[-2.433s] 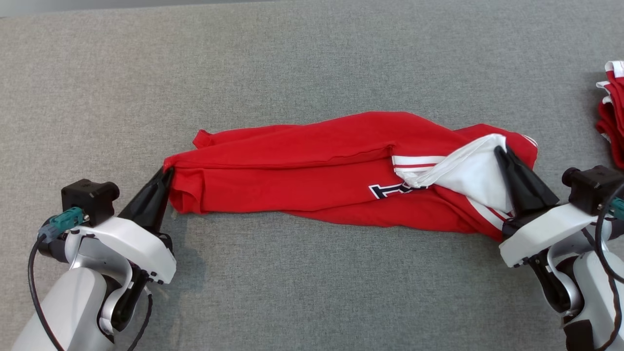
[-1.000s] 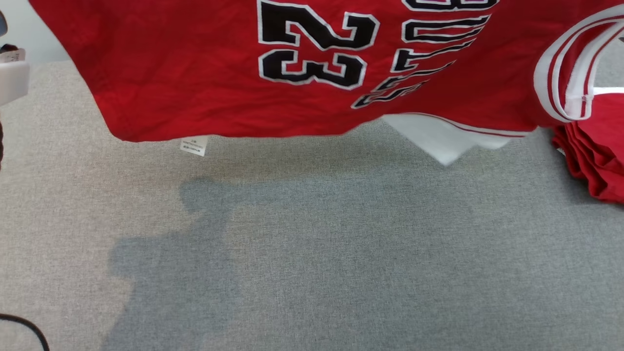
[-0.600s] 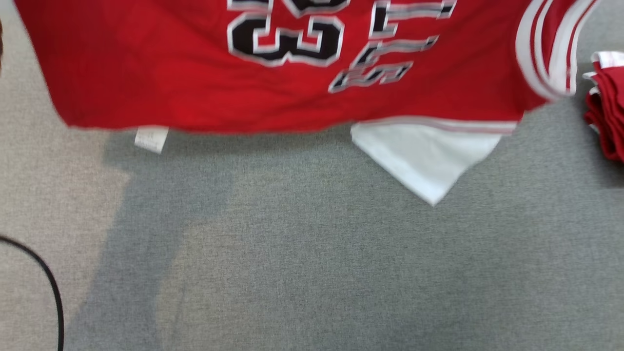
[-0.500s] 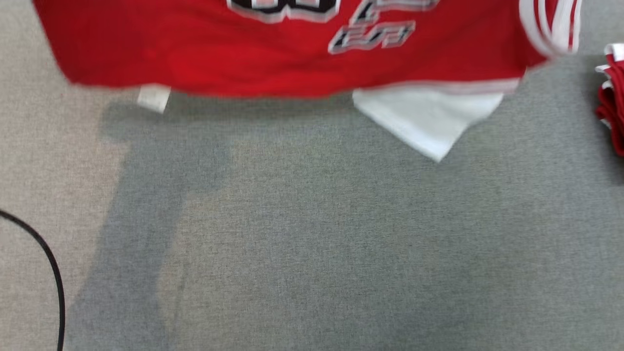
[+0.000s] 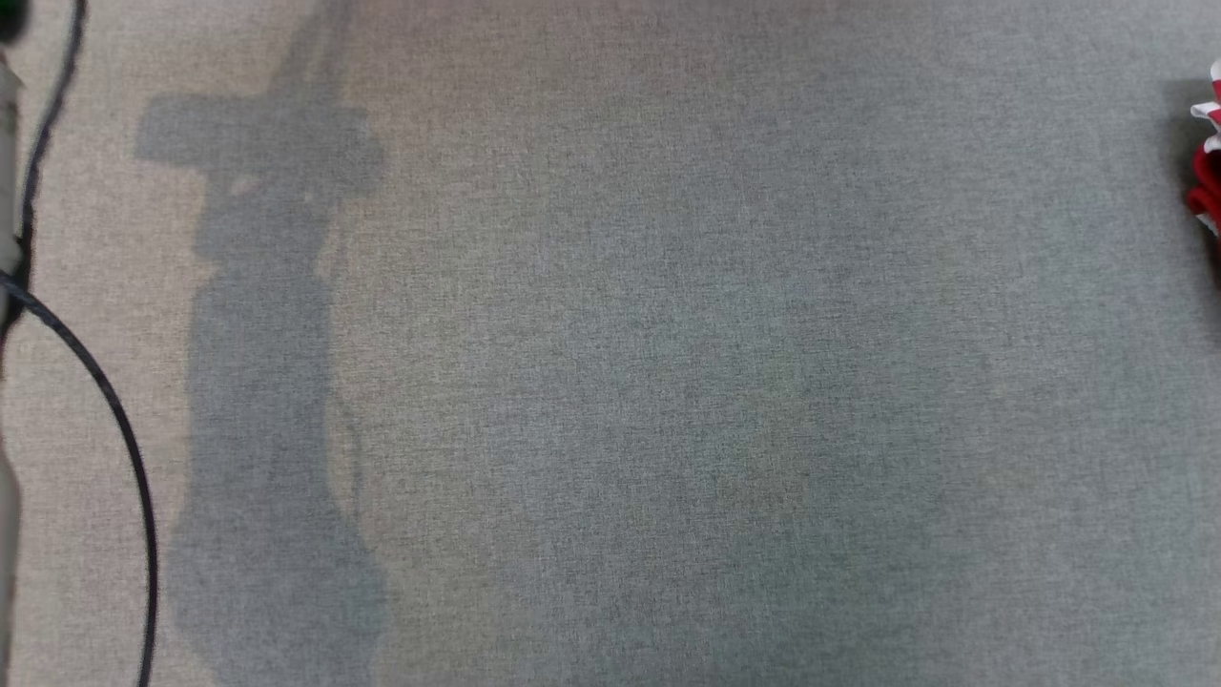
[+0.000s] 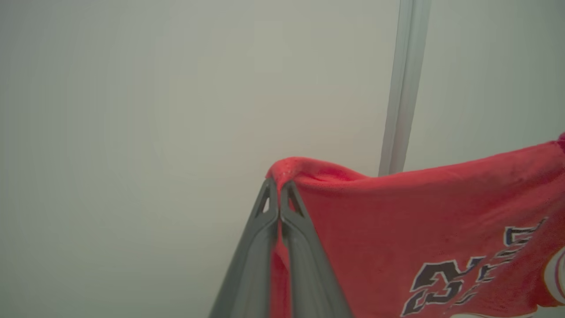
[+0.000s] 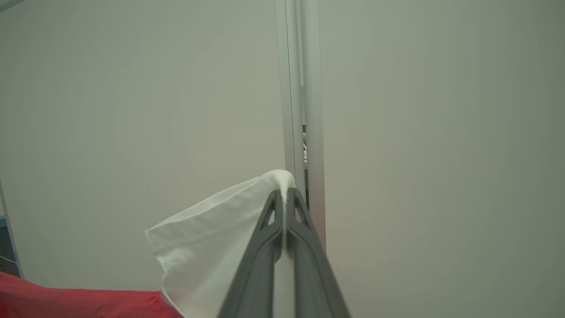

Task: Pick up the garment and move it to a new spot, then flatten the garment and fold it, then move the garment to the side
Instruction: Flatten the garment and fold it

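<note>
The garment [image 6: 419,229] is a red jersey with black, white-edged lettering and a white sleeve. In the left wrist view my left gripper [image 6: 279,187] is shut on a red corner of it, and the cloth hangs away to the right in the air against a pale wall. In the right wrist view my right gripper [image 7: 286,194] is shut on the white sleeve [image 7: 212,247], with red cloth [image 7: 66,300] trailing low at the left. The head view looks down on the grey tabletop [image 5: 668,382], where an arm's shadow [image 5: 267,382] falls at the left.
A stack of red and white garments [image 5: 1206,172] lies at the right edge of the table. A black cable [image 5: 114,410] curves down the left edge. Behind the lifted jersey is a pale wall with a vertical metal post [image 7: 300,101].
The jersey has risen out of the head view's top edge, leaving bare grey table below. The stack at the right sits further toward the picture's edge.
</note>
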Tool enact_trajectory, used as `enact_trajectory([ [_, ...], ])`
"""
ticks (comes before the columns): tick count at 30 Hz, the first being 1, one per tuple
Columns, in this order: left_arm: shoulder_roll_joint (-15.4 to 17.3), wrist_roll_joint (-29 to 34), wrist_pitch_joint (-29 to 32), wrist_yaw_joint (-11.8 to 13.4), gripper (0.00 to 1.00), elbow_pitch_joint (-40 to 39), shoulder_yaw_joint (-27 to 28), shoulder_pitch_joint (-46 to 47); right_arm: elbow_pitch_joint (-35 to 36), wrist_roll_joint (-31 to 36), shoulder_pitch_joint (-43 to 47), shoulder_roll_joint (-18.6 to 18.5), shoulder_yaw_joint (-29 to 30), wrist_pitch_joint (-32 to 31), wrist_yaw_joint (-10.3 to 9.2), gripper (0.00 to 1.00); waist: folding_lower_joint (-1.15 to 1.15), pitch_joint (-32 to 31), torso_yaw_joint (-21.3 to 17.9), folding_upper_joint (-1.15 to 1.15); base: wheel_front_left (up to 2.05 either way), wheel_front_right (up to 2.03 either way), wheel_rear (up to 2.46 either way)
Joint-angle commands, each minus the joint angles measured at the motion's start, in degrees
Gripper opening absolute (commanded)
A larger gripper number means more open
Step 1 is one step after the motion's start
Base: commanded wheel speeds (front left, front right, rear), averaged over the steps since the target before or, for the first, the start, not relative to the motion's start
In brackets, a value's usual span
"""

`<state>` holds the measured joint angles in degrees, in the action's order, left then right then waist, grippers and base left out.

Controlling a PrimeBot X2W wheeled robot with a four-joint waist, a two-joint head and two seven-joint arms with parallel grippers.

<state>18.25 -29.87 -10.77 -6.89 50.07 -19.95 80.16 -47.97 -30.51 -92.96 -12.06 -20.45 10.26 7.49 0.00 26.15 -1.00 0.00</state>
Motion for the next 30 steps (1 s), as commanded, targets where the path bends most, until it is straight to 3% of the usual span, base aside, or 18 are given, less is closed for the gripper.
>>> enact_trajectory([
  [1,-0.7,-1.7,0.1,-0.3,0.00,3.1,-0.1,-1.8,-2.5,-1.6,3.0,0.5,-0.3,1.2,0.02,0.00,0.00,0.6,-0.1,0.00,0.00,0.00,0.00],
  [7,-3.8,-7.1,-0.4,-0.7,0.00,9.7,-0.9,-7.4,-7.4,-8.0,11.7,1.5,-1.3,2.7,0.02,0.00,0.00,1.2,0.2,0.00,0.00,0.00,0.00],
  [16,-5.6,-12.8,-3.1,-0.6,0.00,9.9,-4.1,-18.1,-5.1,-15.7,25.8,0.2,-3.3,4.6,0.02,0.00,0.00,0.3,1.0,0.00,0.00,0.00,0.00],
  [23,-5.1,-14.3,-4.3,-0.6,0.00,5.3,-5.8,-29.7,4.8,-19.0,42.7,-2.5,-2.0,5.0,0.02,0.00,0.00,-2.3,1.8,0.00,0.00,0.00,0.00],
  [30,-3.3,-9.2,-4.3,-0.5,0.00,-4.8,-3.0,-43.4,20.3,-14.8,63.7,-2.5,3.2,4.9,0.02,0.00,0.00,-6.2,1.5,0.00,0.00,0.00,0.00],
])
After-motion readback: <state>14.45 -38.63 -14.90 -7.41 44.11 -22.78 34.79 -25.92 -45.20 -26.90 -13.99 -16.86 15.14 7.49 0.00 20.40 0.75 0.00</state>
